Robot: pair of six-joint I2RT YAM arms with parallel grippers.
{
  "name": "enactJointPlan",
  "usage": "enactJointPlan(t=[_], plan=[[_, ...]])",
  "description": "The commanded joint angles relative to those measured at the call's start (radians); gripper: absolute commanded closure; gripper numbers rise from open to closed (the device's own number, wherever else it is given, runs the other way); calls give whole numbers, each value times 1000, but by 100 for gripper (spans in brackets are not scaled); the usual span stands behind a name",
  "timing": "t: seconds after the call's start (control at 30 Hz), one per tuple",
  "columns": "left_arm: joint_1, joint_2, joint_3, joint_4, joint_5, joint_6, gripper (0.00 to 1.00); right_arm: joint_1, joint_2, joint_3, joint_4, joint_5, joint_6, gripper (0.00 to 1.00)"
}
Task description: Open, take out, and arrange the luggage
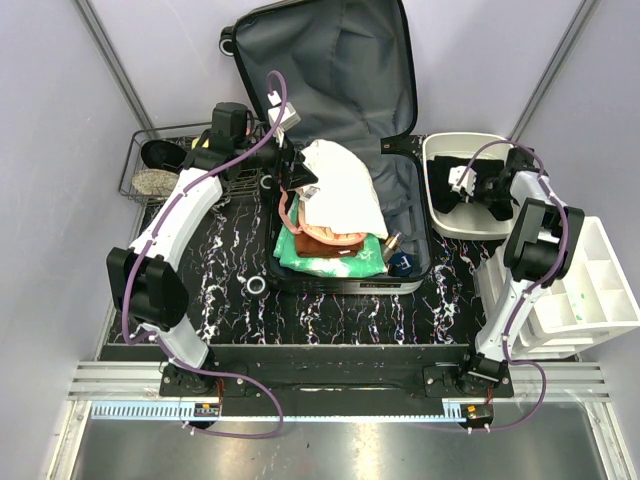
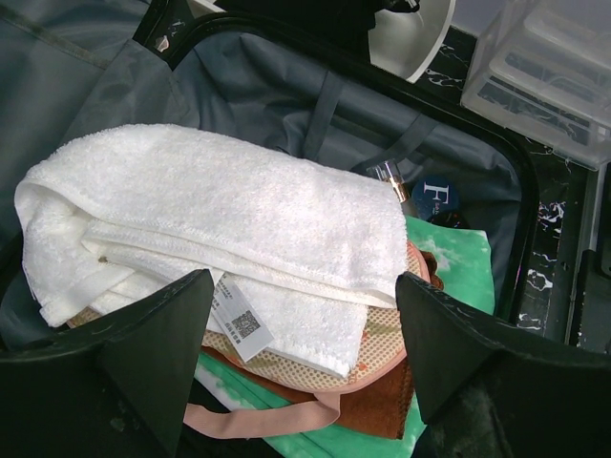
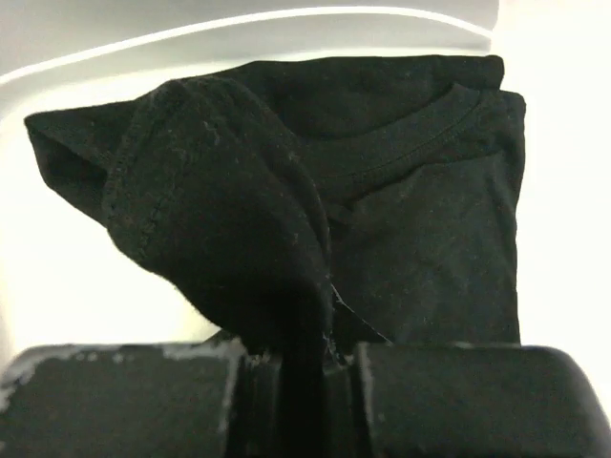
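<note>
The luggage (image 1: 330, 60) lies open on the table with its grey-lined lid propped up at the back. A folded white towel (image 2: 220, 210) tops the pile inside, above a peach mesh piece (image 2: 382, 339), a brown cloth (image 2: 382, 405) and a green cloth (image 1: 330, 262). My left gripper (image 2: 304, 286) hovers open at the towel's left edge, one finger on each side of its tag and nothing held. My right gripper (image 3: 329, 353) is in the white oval bin (image 1: 455, 222), shut on a fold of a black T-shirt (image 3: 410, 210).
A small bottle (image 2: 387, 175) and a dark blue round item (image 2: 435, 198) lie in the suitcase's near right corner. A black wire basket (image 1: 160, 165) stands at the back left. A white compartment bin (image 1: 590, 290) stands on the right. A small ring (image 1: 256, 285) lies on the table.
</note>
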Motion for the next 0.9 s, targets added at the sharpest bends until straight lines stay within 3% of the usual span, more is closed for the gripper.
enactJointPlan(t=[0.0,0.03,0.13,0.17,0.2,0.23,0.4,0.57,0.77,0.8,0.87], plan=[[6,-37,28,22,3,4,18,13,-90,-11,30,19,-97,100],[6,-37,32,23,1,1,19,16,-90,-17,11,25,-110,97],[6,-40,35,22,1,4,19,21,-101,-20,-71,53,-173,66],[5,-41,36,20,0,7,19,21,-107,-16,-91,57,-177,46],[6,-43,35,19,-2,8,18,22,-110,1,-108,56,-167,20],[6,-45,35,17,-2,10,19,25,-118,14,-150,57,-159,14],[6,-52,30,19,1,14,19,33,-141,124,-305,41,-147,7],[6,-64,24,16,7,30,18,55,-161,270,-565,-8,-93,3],[5,-72,6,14,11,42,19,78,-5,659,-760,-21,342,0],[5,-72,7,13,9,41,19,88,27,755,-760,4,530,4],[8,-72,5,14,7,33,19,96,126,849,-753,97,719,14]])
